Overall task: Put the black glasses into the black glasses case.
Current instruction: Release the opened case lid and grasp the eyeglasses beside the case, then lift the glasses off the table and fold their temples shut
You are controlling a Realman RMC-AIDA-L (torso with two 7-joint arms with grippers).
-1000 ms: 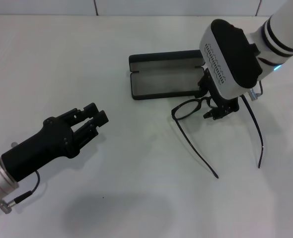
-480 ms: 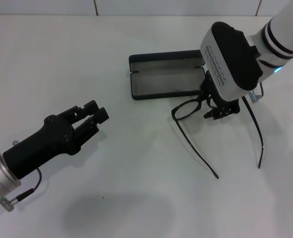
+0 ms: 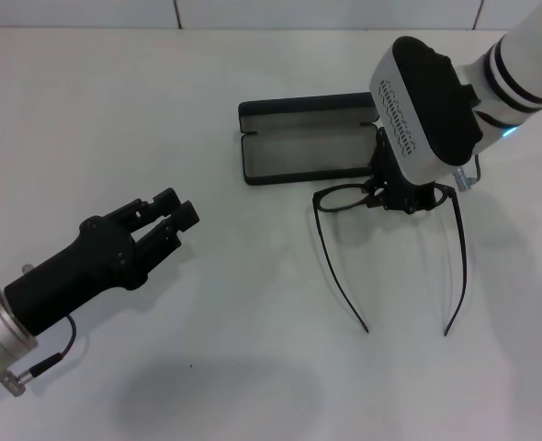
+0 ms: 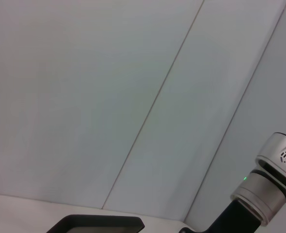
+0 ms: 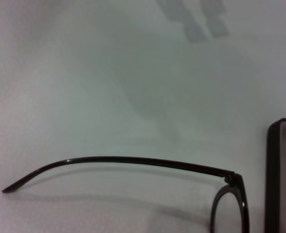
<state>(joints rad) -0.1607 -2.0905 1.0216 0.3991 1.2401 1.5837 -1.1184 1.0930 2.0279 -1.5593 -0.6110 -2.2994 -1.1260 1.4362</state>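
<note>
Head view is showing the right gripper (image 3: 401,200) staying level at the front frame of the black glasses (image 3: 344,198), near the bridge. Its fingers are closing on the frame, so it is grasping the glasses there. The big white and black wrist body is covering most of the fingers, so I cannot tell how wide they are standing.

The left gripper (image 3: 172,219) is hanging over the left part of the white table (image 3: 87,110), well apart from the glasses. Its fingers are spread a little and are holding nothing.

The black glasses are lying just in front of the black glasses case (image 3: 303,138), close to its near edge. Both long temples are unfolded and pointing toward the robot, almost parallel. Around the temples the table is bare, and between the two grippers the surface is also free.

The case is lying open and flat, showing its grey lining. Right wrist view is showing one thin curved temple (image 5: 119,162), one round lens rim and a dark edge of the case (image 5: 278,179) just beside it.
</note>
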